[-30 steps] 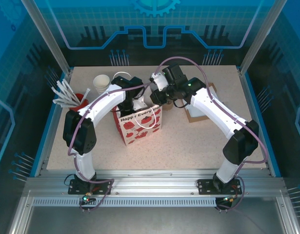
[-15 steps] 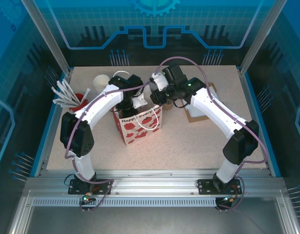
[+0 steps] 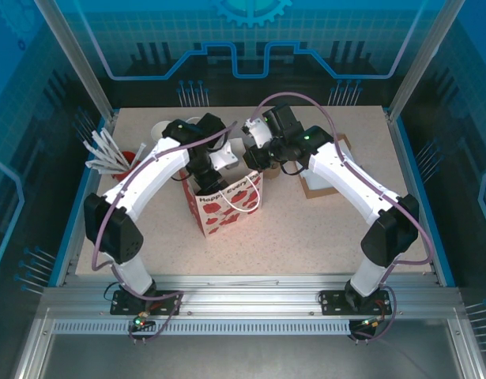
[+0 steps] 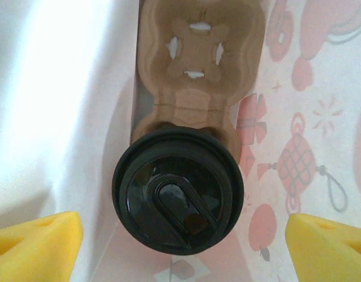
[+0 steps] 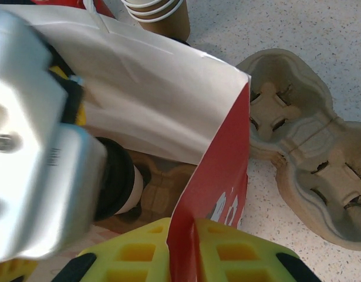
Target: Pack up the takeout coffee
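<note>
A: We see the coffee [image 4: 178, 191] seated in the tray [image 4: 195, 64] inside the bag [image 5: 157, 100]. L gripper [image 4: 181, 244] is spread wide, clear of it.
B: R gripper [image 5: 183, 252] pinches the bag rim. If we pull L out crooked, a finger could clip the coffee & tip it. Seating prob. shallow, hard to tell.

The speckled table [image 3: 322, 229] carries a paper bag [image 3: 223, 207], cardboard tray [image 5: 297, 153], stacked cups [image 5: 159, 14] and, seemingly, a straw holder [image 3: 130, 158].

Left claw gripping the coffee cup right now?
No: the left claw has its yellow fingers wide apart, clear of the takeout coffee on both sides.
</note>
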